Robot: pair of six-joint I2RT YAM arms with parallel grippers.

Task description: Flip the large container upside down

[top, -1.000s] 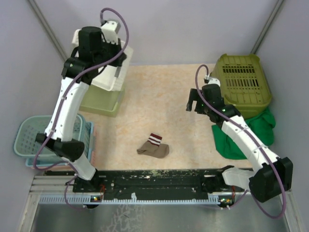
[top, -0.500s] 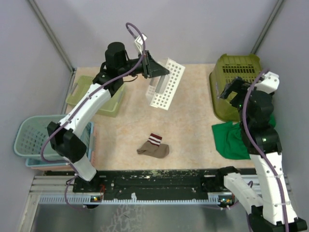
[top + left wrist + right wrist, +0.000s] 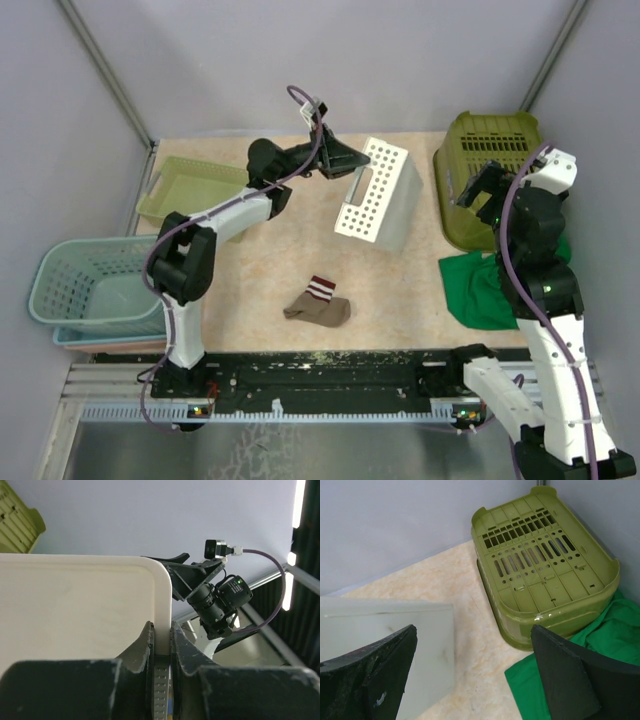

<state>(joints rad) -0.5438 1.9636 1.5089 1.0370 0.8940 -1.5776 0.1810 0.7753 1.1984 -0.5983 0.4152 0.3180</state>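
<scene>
The left jaws were clamped on the rim of the white perforated container point(image 3: 385, 200), holding it tilted over the middle of the bench point(image 3: 300, 230), apparently partway through its flip, while the right jaws stood wide apart and empty beside an overturned olive basket point(image 3: 500, 160).

The large white container point(image 3: 378, 197) is a rectangular plastic bin with rows of small holes and a slot handle in its side wall. It sits tilted on edge at the middle back of the table point(image 3: 300, 230). The left gripper point(image 3: 347, 166) pinches one thin wall edge.
</scene>
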